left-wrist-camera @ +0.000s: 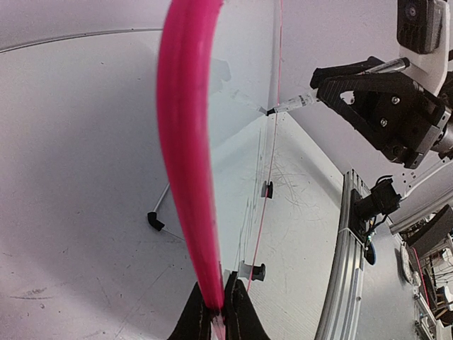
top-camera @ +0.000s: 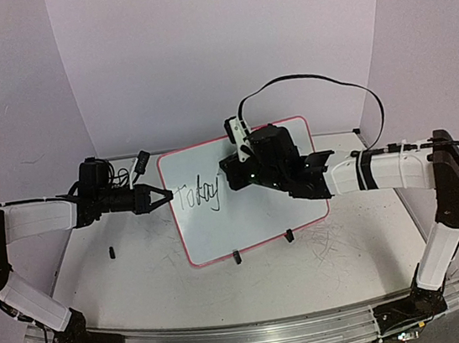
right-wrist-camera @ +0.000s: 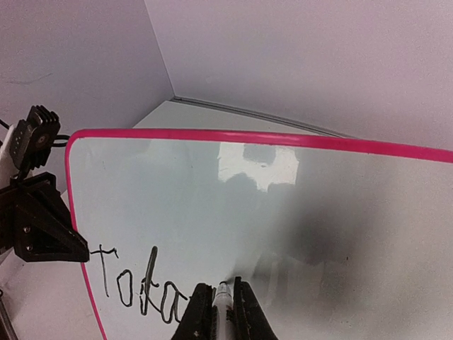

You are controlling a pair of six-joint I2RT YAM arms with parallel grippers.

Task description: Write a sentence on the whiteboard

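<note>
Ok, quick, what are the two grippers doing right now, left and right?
Left gripper: closed on the whiteboard rim.
Right gripper: closed on a marker, tip at the board.

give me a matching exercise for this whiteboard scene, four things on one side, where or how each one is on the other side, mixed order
Column one
1 left end effector
2 right end effector
3 sentence
4 small black piece

Column two
a black script, reads "Today"
b shut on the marker, tip at the whiteboard
c lying loose on the table, left of the whiteboard
d clamped on the whiteboard's pink rim

Pairs: 1-d, 2-b, 3-a, 4-c
</note>
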